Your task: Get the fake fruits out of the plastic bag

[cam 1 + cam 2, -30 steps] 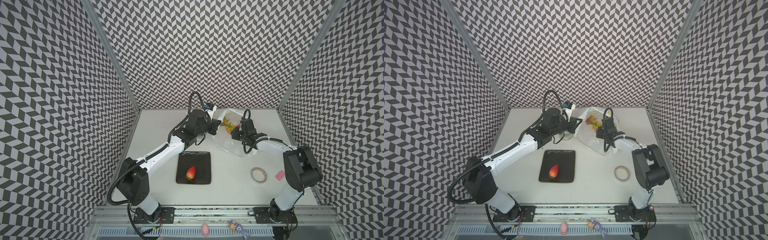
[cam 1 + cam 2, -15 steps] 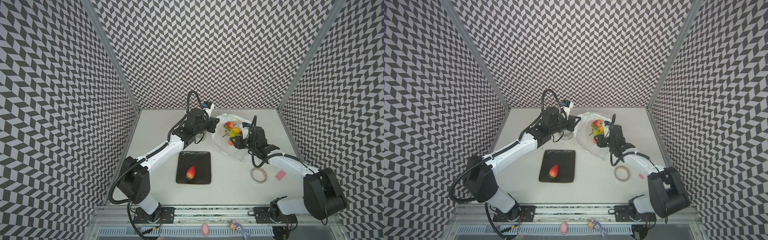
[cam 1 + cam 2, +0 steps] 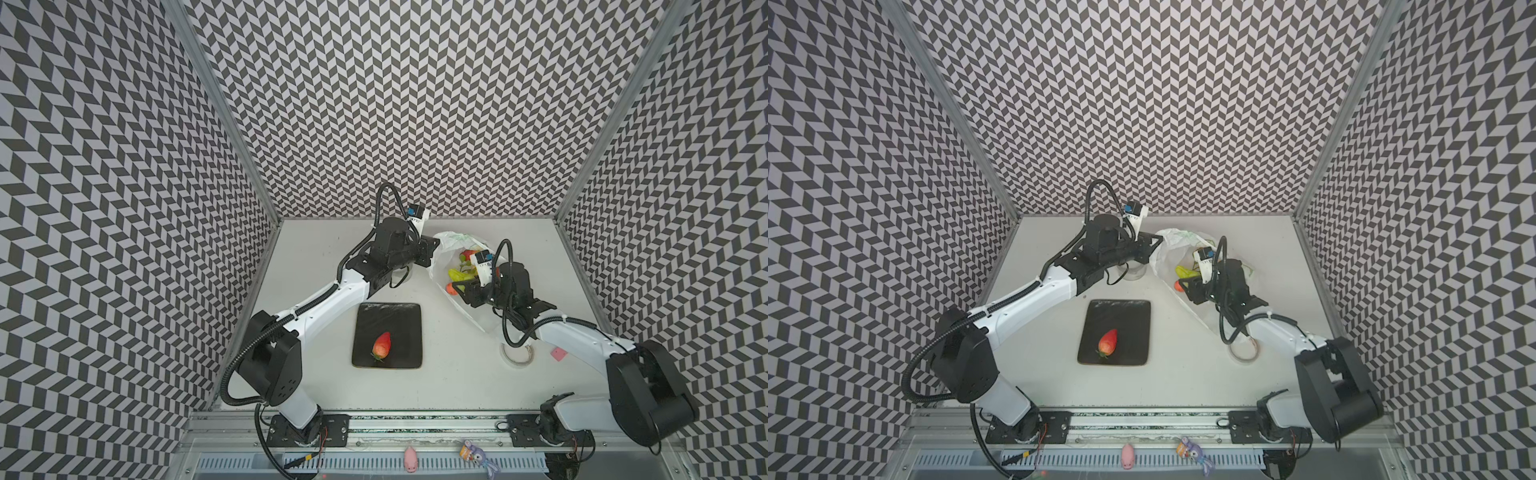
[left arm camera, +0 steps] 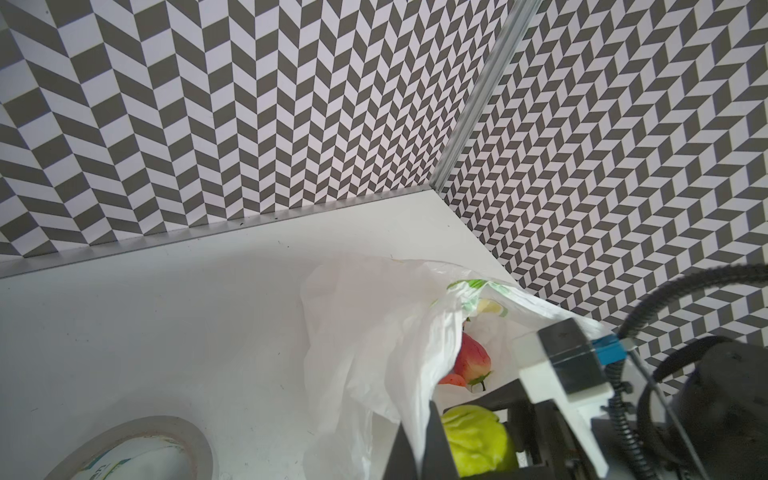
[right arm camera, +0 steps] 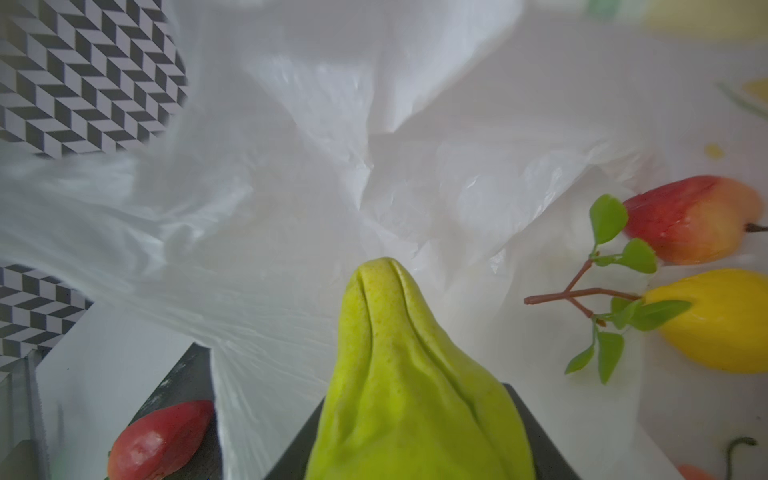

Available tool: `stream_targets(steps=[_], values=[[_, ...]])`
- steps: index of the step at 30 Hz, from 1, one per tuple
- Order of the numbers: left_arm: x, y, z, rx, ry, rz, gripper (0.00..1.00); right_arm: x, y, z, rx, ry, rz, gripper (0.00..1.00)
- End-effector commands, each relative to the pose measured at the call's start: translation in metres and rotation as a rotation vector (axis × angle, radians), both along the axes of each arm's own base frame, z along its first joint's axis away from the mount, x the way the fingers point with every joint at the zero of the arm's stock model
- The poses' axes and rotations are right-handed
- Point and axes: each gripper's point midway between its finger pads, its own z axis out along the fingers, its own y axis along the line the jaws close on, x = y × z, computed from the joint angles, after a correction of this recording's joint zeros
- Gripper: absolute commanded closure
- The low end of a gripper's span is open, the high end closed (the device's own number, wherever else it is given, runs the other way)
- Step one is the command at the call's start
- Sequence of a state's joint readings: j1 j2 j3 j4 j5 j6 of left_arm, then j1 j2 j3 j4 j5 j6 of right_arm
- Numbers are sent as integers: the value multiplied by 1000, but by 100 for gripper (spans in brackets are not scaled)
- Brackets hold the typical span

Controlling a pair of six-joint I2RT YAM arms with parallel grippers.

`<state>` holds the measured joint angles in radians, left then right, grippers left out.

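Green fruit [image 5: 415,374] tight in right gripper [image 3: 462,286], plastic bag [image 4: 374,332] tight in left gripper [image 4: 417,449].

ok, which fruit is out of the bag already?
The red strawberry lying on the black tray; every other fruit is still inside the plastic bag.

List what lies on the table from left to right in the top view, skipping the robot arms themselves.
Black tray with a strawberry on it → plastic bag → tape roll → small pink piece. A second roll under the left arm is left out, as it lies behind the tray.
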<state>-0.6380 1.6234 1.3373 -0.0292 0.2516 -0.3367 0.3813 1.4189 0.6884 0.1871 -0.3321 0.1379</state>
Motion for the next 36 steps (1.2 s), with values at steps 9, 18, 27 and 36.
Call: stream_targets(steps=[9,18,27,36], values=[[-2,5,-15,30,14,10,100,31,-12,-56,-85,134,-175,57],[-10,14,-25,69,8,15,100,30,-24,-64,-177,159,-201,28],[-8,15,-21,74,-5,18,100,17,-32,-67,-252,181,-174,23],[-6,13,-16,65,-10,20,100,0,-25,-74,-223,329,-197,23]])
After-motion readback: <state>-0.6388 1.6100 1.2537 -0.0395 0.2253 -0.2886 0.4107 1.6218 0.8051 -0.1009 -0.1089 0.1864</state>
